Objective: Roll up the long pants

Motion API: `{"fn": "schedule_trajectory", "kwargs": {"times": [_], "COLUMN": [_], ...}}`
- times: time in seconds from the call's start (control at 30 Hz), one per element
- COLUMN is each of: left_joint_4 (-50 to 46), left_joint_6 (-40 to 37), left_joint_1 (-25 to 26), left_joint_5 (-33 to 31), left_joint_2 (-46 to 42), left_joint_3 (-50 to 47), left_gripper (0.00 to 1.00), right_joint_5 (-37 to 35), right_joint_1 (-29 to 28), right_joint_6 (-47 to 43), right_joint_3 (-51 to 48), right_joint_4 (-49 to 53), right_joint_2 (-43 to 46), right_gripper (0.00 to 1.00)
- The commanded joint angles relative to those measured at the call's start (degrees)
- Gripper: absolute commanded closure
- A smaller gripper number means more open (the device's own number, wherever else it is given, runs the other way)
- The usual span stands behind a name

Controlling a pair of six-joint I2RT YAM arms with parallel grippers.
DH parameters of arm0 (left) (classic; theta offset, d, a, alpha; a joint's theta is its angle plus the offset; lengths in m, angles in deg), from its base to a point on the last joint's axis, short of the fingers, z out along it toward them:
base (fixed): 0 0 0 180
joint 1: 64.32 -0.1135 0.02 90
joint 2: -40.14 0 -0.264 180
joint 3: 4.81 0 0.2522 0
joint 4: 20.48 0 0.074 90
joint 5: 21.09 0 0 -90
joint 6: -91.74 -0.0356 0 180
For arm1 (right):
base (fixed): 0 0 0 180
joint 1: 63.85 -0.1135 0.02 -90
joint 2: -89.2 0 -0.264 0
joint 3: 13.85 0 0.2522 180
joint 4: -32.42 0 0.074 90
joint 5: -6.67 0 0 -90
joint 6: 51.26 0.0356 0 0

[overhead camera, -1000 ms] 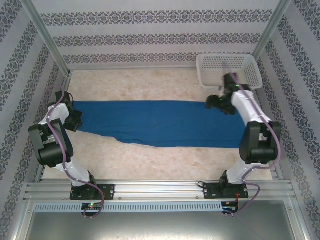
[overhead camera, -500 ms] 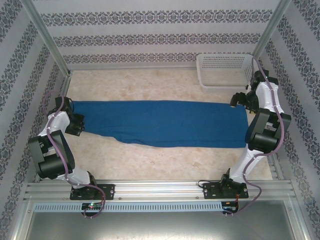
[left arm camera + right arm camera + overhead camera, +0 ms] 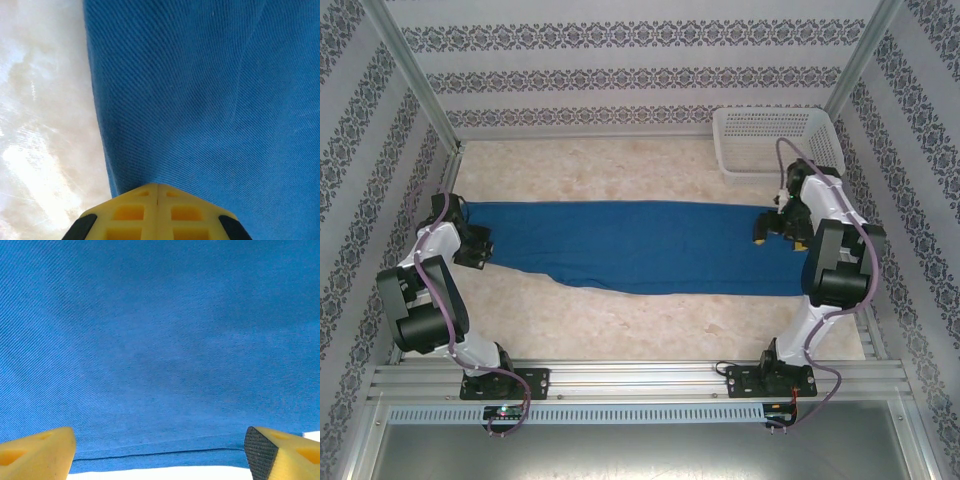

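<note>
Royal-blue soft cloth long pants (image 3: 640, 245) lie flat across the beige table (image 3: 620, 320).
Your left gripper (image 3: 158, 189) sits closed at their left end; your right gripper (image 3: 160, 445) gapes wide over their right hem.

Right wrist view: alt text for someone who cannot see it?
The long pants, plain blue cloth, lie flat under the right gripper, whose yellow fingers stand wide open near the hem. A pale strip of table shows past it.
</note>
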Motion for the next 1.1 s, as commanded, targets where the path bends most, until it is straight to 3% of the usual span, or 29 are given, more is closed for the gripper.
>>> {"fn": "schedule_trajectory", "kwargs": {"times": [0.0, 0.23, 0.6, 1.07], "left_joint_4": [0.57, -1.61, -3.93, -3.77], "left_joint_6": [-0.42, -1.61, -3.36, -4.04], "left_joint_1": [-0.73, -0.88, -2.50, -3.27], "left_joint_5": [1.16, -0.20, -1.29, -1.35], "left_joint_2": [0.90, -0.81, -2.23, -1.39], "left_joint_3": [2.08, 3.88, 5.72, 5.82], "left_gripper": [1.00, 1.00, 1.00, 1.00], "right_joint_5": [-2.37, -8.26, -6.30, -5.34], "right_joint_1": [-2.25, -2.22, -0.31, -0.25], "right_joint_6": [1.99, 3.19, 3.16, 4.29], "right_joint_3": [-0.67, 2.15, 6.03, 3.46], "right_joint_4": [-0.72, -0.37, -1.48, -3.73], "right_joint_2": [0.31, -5.67, -12.51, -14.22], "right_gripper": [0.11, 0.11, 0.11, 0.24]}}
